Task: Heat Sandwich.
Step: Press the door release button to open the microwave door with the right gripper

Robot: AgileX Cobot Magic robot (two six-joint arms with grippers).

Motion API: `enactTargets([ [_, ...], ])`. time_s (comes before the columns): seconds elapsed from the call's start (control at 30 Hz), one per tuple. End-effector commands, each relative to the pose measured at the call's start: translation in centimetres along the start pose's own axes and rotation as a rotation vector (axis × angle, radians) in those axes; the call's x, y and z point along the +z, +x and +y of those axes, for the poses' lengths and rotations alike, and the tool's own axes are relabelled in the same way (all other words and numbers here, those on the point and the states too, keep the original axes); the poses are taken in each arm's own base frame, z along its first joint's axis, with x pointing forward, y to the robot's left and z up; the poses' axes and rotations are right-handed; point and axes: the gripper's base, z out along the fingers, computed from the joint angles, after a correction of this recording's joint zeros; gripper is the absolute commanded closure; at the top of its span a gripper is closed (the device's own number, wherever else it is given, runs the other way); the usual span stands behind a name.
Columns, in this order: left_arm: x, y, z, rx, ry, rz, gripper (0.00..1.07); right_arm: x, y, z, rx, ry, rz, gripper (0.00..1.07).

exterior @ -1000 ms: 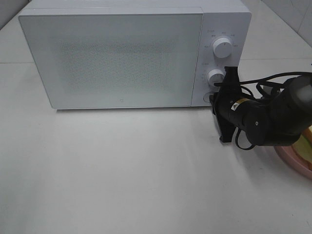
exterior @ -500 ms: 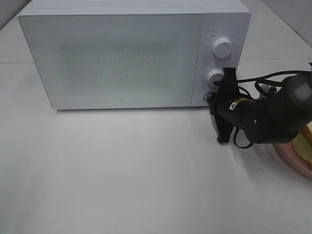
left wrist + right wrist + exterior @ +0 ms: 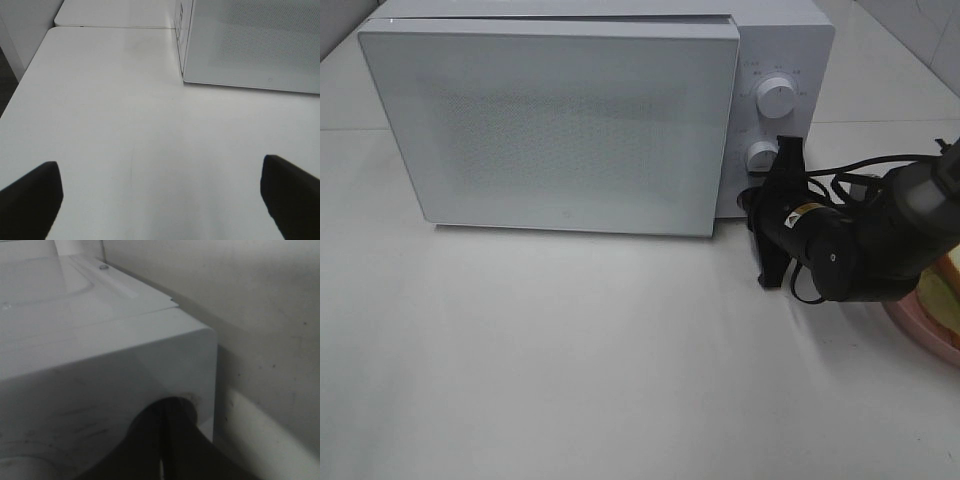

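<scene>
While the right claw, its jaws pressed together, touches the lower right corner of the white microwave's control panel, the microwave door stands slightly ajar across the upper half of the overhead frame. At the right edge, mostly hidden behind the black arm, the sandwich lies on a round pink plate. The left claw hangs wide open over the white tabletop, near the microwave's front corner.

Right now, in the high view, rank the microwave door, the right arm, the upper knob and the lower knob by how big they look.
1. microwave door
2. right arm, though it is nearer the camera
3. upper knob and lower knob: about alike, so tied
</scene>
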Motion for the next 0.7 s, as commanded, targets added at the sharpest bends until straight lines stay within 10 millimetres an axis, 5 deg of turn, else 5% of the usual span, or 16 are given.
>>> enactTargets([
  [0.03, -0.26, 0.21, 0.00, 0.001, 0.000, -0.024, 0.05, 1.33, -0.13, 5.42, 0.031, -0.402, -0.028, 1.07],
  [0.7, -0.26, 0.21, 0.00, 0.001, 0.000, -0.024, 0.05, 1.52, 0.04, 5.35, 0.019, -0.377, -0.017, 1.07],
])
